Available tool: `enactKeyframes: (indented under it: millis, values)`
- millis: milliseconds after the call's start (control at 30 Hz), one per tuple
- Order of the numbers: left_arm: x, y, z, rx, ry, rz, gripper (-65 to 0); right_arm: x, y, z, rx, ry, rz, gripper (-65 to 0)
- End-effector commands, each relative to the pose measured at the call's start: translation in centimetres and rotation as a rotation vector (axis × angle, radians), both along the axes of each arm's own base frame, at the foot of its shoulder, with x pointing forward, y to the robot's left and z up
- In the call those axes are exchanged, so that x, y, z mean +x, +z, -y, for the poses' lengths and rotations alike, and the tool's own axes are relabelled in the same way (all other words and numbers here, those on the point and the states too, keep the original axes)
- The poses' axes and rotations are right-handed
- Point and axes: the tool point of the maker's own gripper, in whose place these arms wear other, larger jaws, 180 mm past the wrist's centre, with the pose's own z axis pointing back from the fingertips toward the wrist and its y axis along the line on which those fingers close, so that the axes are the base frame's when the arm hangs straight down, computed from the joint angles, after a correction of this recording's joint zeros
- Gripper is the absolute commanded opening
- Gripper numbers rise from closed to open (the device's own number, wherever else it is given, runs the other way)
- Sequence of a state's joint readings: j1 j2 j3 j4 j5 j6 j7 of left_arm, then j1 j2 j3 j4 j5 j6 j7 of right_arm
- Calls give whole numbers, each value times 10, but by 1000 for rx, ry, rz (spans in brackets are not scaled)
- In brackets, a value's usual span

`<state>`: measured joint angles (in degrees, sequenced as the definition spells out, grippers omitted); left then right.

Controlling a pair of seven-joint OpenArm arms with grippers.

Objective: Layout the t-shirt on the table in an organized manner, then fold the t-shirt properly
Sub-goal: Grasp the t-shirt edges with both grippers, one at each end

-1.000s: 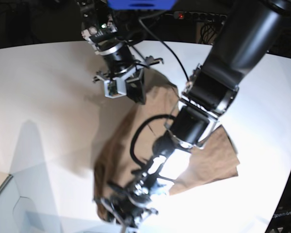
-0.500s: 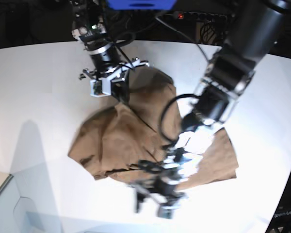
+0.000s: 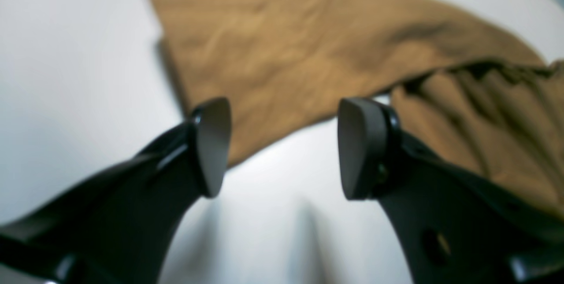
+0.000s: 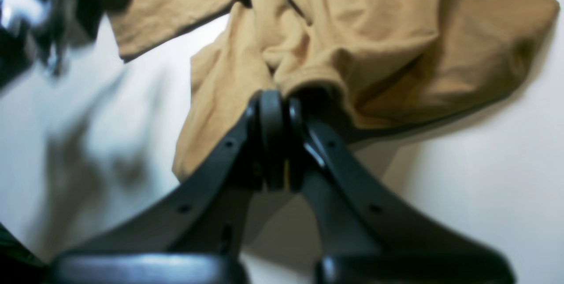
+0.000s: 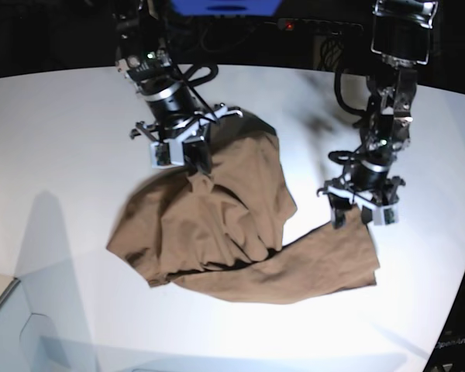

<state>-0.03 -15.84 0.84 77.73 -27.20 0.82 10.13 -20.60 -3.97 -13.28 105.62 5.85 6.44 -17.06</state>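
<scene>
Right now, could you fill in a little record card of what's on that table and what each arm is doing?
garment: plain brown cloth t-shirt, crumpled, not yet laid flat
surface: glossy white table
right gripper: shut, pinching a fold of the shirt
left gripper: open, empty, hovering over the table by the shirt's edge
fold: not begun

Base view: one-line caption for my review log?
Right gripper pinches the crumpled brown t-shirt; open left gripper hovers above it.
</scene>
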Motion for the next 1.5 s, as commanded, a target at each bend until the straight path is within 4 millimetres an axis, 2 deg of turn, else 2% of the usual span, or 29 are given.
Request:
enactKeyframes:
  millis: [0,133,267,333,600,867,933,1033,1133,1200,1267,1333,1400,1467]
  values:
    - [8,24,-9,3,23,80,-280,6,15,-2,19,1,54,-650]
    - [-5,13,-32,5,85,52,-280,6,14,-1,15,2,48,-650]
    - [-12,-15,-41,9,106,-22,-280,6,14,-2,16,3,48,-650]
    - [-6,-15,-42,6,108,-21,-280,6,14,-2,16,3,48,-650]
    - [8,-32,-38,-28,135,-60,-280,4,11,-1,14,2,40,-650]
    - [9,-53,-18,-38,100,-115,-280,2,9,0,6,6,34,-650]
    - [15,-54,-10,-37,80,-122,-283,2,9,2,-1,11,36,-650]
    - [18,-58,-3,-33,61,-133,-366,2,8,3,-5,11,36,-650]
    - [18,-58,-3,-37,63,-133,-529,2,8,3,-5,11,36,-650]
    - [23,-50,-3,-37,65,-114,-650,2,9,3,-5,11,37,-650]
    - [28,-42,-3,-40,64,-92,-643,3,9,3,-5,11,39,-650]
    - [35,-22,-1,-39,53,-37,-646,3,9,3,-5,11,39,-650]
    - [43,7,3,-45,41,37,-648,3,9,3,-5,11,39,-650]
    - [54,45,-5,-52,64,135,-648,2,9,3,-5,11,37,-650]
